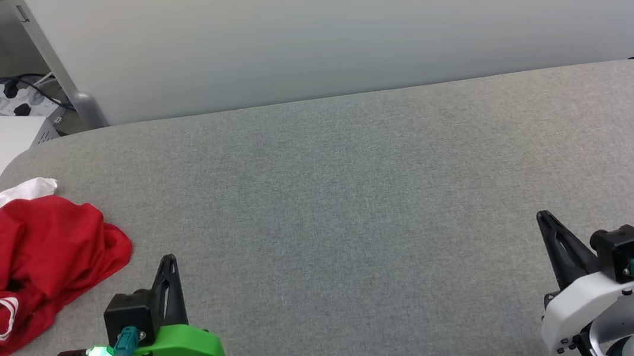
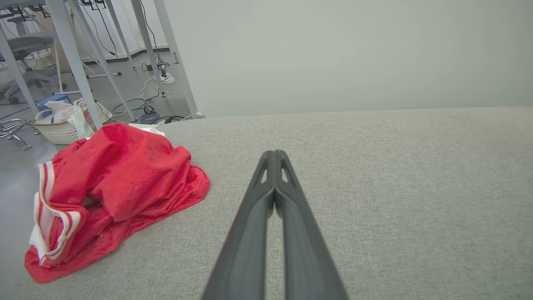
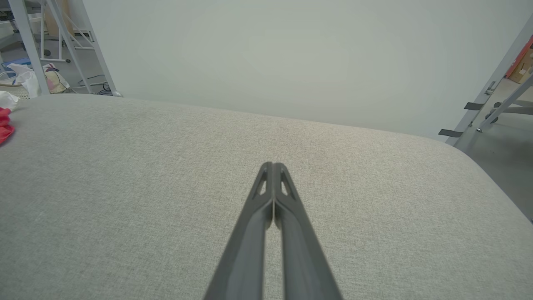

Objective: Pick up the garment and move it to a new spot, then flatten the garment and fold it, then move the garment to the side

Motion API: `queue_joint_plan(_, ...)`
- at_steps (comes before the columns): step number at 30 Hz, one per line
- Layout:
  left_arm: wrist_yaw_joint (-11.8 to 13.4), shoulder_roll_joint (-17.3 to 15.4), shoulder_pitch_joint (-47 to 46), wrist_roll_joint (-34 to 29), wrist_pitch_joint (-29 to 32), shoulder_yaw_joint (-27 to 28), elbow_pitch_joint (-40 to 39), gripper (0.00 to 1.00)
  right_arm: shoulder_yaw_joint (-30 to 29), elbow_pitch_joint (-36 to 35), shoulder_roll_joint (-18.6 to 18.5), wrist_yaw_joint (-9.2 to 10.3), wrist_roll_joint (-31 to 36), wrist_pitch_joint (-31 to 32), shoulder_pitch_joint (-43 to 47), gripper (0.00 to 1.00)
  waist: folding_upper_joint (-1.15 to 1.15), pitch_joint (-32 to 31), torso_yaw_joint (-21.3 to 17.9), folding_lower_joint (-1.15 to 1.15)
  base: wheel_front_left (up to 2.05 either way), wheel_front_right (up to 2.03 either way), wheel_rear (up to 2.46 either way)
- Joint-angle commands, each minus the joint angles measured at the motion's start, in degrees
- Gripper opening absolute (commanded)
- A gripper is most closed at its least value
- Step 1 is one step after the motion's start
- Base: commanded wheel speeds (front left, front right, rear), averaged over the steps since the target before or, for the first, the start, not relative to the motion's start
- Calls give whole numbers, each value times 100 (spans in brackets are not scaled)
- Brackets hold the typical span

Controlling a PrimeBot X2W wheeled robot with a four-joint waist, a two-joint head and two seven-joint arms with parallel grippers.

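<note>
Lying crumpled at the left edge of the grey fabric-covered table [image 1: 355,197], the red jersey garment [image 1: 33,258] with white, stripe-trimmed sleeves touches neither arm. Over the table's near left, the left gripper [image 1: 168,262] is clenched on nothing just beside it. The right gripper [image 1: 541,217], likewise closed and empty, is over the near right.
</note>
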State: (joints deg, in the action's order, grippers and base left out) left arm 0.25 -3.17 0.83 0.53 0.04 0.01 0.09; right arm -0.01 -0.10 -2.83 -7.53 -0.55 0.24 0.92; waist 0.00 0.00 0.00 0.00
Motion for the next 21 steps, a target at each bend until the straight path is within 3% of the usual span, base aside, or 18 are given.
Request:
queue_joint_plan(1, -25, 29, -83, -53, -4, -1, -9, 0, 1, 10, -5, 4, 55, -24, -92, 0, 0, 0, 0, 0, 0, 0, 0)
queue_joint_plan(21, -25, 29, -83, -53, -4, -1, -9, 0, 1, 10, -5, 4, 55, -24, -92, 0, 0, 0, 0, 0, 0, 0, 0)
